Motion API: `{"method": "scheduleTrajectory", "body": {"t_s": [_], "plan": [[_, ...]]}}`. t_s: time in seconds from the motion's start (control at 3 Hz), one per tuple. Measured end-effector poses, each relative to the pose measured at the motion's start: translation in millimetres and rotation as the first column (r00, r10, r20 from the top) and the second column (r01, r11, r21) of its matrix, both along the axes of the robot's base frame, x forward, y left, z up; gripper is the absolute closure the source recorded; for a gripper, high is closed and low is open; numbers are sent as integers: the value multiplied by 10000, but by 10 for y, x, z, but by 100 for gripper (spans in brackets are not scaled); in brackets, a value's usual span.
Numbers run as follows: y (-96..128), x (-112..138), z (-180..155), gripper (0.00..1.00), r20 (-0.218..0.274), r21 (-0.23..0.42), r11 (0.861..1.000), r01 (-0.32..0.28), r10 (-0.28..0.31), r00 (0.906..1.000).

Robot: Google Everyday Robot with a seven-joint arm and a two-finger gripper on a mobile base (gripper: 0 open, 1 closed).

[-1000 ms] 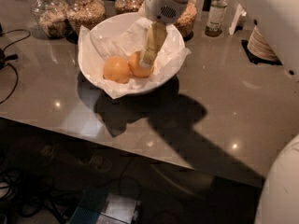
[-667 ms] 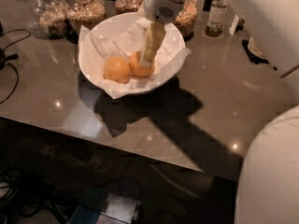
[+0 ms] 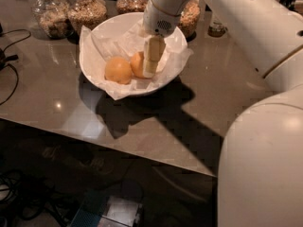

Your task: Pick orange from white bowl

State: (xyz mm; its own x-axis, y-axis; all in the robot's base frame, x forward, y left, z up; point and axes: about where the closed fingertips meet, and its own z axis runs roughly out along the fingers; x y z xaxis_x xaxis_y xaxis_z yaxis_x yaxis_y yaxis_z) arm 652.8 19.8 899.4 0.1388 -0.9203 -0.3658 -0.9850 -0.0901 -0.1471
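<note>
The white bowl (image 3: 97, 39), lined with crumpled white paper, stands on the grey table near the back. Two look-alike oranges lie in it side by side. The left orange (image 3: 118, 70) is in full view. The right orange (image 3: 137, 64) is partly hidden behind my gripper (image 3: 150, 65). The gripper reaches down into the bowl from above, right against the right orange, with its tip about level with the orange's top. My white arm runs up and to the right from it.
Several glass jars of grain (image 3: 50, 16) (image 3: 88, 12) (image 3: 189, 16) stand just behind the bowl, with a small dark bottle (image 3: 217, 28) to the right. Cables (image 3: 8, 59) lie at the table's left. The table's front edge (image 3: 142, 156) runs diagonally. My arm's bulk (image 3: 265, 164) fills the right.
The gripper stays down in the bowl at the right orange. My arm's upper links have swung further into the right and lower part of the view.
</note>
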Motion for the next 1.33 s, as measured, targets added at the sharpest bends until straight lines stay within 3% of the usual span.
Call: {"method": "scheduleTrajectory", "body": {"t_s": [0.33, 0.67, 1.33], "plan": [[38, 44, -281, 0, -517, -233, 9995, -222, 210, 9984], [103, 159, -455, 0, -644, -318, 9986, -412, 391, 9972], [47, 215, -657, 42, -895, -273, 9996, -50, 25, 9960]]}}
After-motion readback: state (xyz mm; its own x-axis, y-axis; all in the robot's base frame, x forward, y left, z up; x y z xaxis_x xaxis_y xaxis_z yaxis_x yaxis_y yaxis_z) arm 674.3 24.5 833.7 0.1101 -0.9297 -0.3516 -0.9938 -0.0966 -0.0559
